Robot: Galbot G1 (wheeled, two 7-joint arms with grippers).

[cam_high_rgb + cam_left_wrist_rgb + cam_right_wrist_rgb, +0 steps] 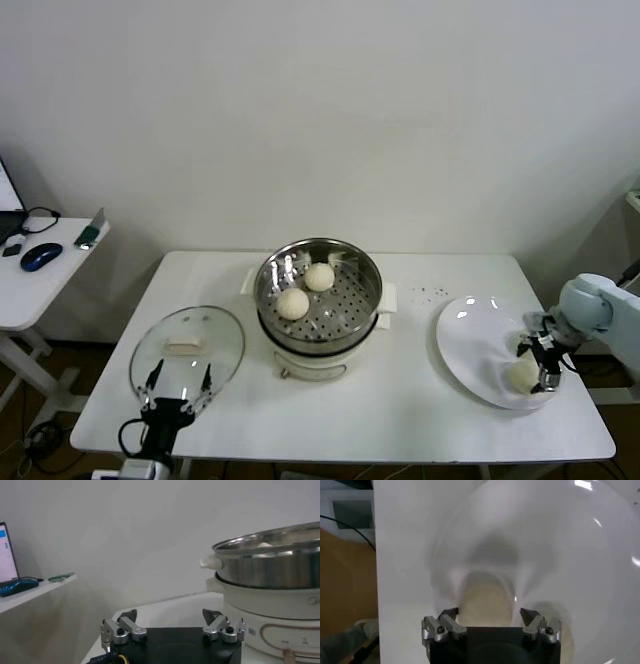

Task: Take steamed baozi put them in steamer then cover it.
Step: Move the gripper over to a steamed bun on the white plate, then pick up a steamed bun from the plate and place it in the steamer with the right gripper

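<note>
steamer [318, 300]: centre, two steamed baozi [305, 290] inside | cover [187, 350]: near-left on table | right gripper [545, 362]: open over plate [470, 335] baozi | left gripper [178, 385]: near-left, open

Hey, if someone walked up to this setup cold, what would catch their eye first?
Probably the shiny steamer at the middle of the white table, uncovered, with two baozi on its perforated tray. To the robot's right, the right gripper is down over a white plate, fingers open around another baozi. The glass cover lies flat to the robot's left, near the open left gripper.
</note>
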